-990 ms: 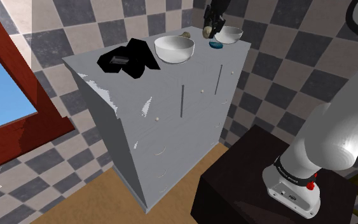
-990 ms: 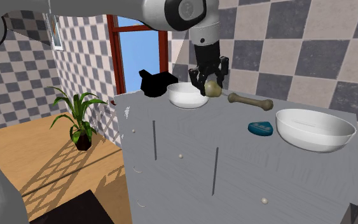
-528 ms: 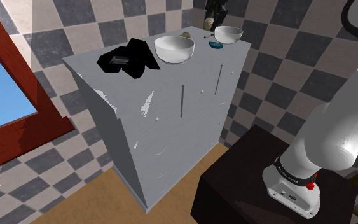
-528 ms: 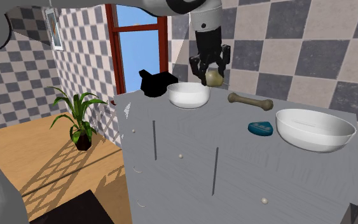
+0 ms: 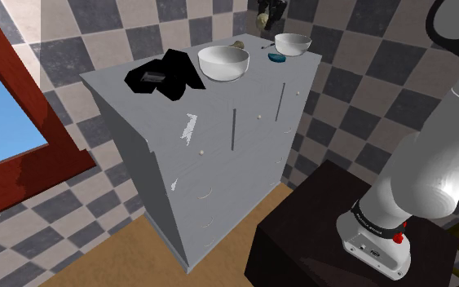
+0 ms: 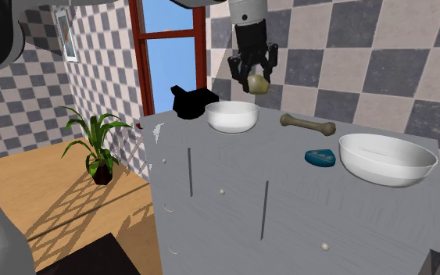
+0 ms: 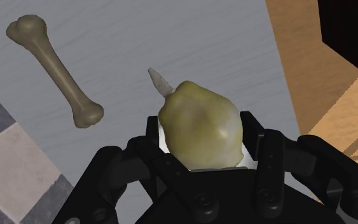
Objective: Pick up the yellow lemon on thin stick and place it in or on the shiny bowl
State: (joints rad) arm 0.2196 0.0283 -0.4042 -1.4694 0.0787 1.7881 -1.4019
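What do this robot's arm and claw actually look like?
The arm is built from fat, rounded, smooth white tubes with dark joints. Its base ring carries small dark lettering and a red dot. The claw is all black and chunky, with two blunt fingers.

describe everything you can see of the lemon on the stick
The lemon is dull yellow-green, lumpy and matte, narrowing to a point at one end. A thin pale stick pokes out of that end and tapers to a tip. The black fingers of the gripper clasp the lemon on both sides, holding it in the air above the grey dresser top. Nothing else touches it.
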